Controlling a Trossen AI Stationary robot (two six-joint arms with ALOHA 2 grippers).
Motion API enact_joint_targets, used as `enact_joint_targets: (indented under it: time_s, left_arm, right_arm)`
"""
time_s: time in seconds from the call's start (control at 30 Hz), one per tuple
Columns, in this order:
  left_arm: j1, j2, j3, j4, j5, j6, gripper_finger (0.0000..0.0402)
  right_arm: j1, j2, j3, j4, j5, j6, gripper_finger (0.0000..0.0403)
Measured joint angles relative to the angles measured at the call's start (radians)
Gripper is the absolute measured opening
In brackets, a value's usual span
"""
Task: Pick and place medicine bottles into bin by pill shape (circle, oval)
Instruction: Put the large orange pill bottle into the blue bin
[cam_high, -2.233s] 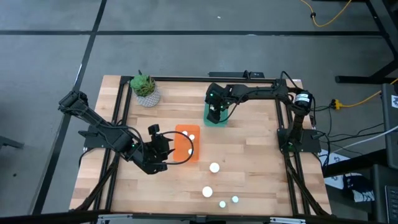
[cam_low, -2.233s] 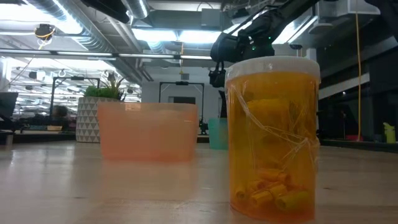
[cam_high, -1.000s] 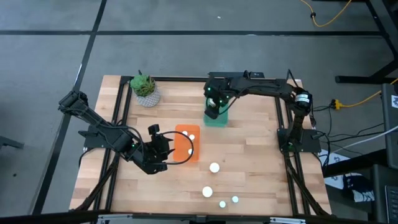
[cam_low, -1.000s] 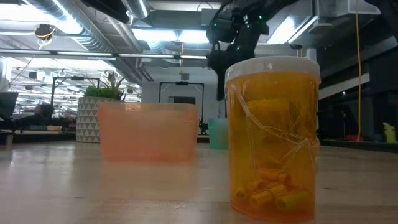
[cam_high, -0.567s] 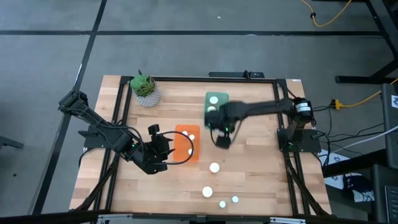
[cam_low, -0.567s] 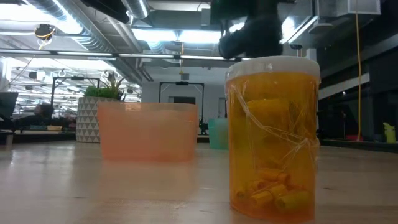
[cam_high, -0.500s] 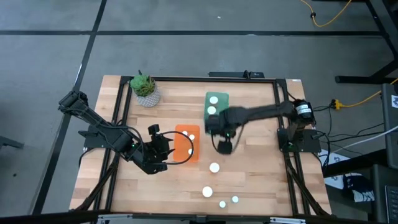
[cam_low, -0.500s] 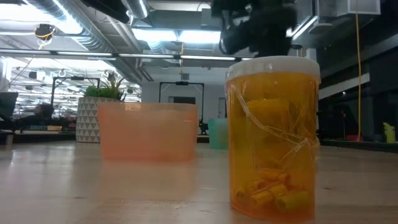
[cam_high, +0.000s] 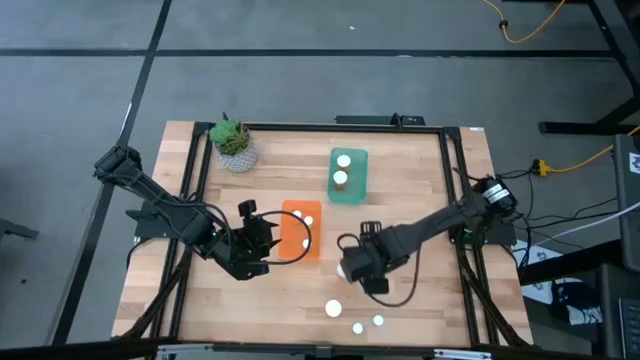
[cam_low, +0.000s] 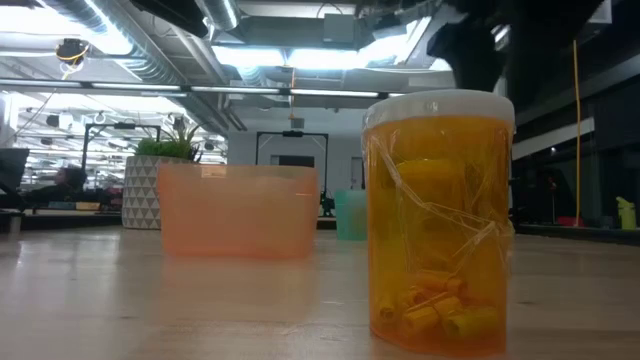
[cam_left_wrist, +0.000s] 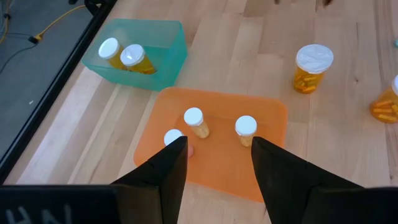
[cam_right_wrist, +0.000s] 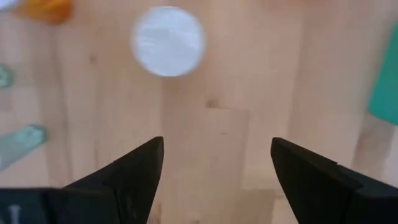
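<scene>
Medicine bottles, small amber ones with round white caps, are split between the bins and the bare wood. Furthest left, my left gripper (cam_high: 268, 243) waits at the edge of the translucent orange plastic bin (cam_high: 290, 238), fingers parted and empty, with three sorted bottles (cam_left_wrist: 193, 116) ahead of them inside. Further right, the small teal plastic bin (cam_high: 357, 190) holds two bottles (cam_high: 343, 161). My right gripper (cam_high: 350, 268) hangs over the wooden table (cam_high: 420, 210) among the unsorted bottles, fingers spread wide with nothing between them; in my right wrist view a white-capped bottle (cam_right_wrist: 168, 41) stands ahead of them, off-centre. Three more (cam_high: 334, 309) stand nearer the front edge. I judge this the reach for the next pick. Next I need to centre over that cap, descend, close, and check the pill shape to choose the bin.
</scene>
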Motion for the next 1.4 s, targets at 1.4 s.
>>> enact_joint_targets:
  time_s: [1.4]
  left_arm:
    - [0.0,0.0,0.0,0.0,0.0,-0.004,0.0171]
  right_arm:
    - [-0.017,0.0,-0.291,0.627,0.018,-0.253,0.0297]
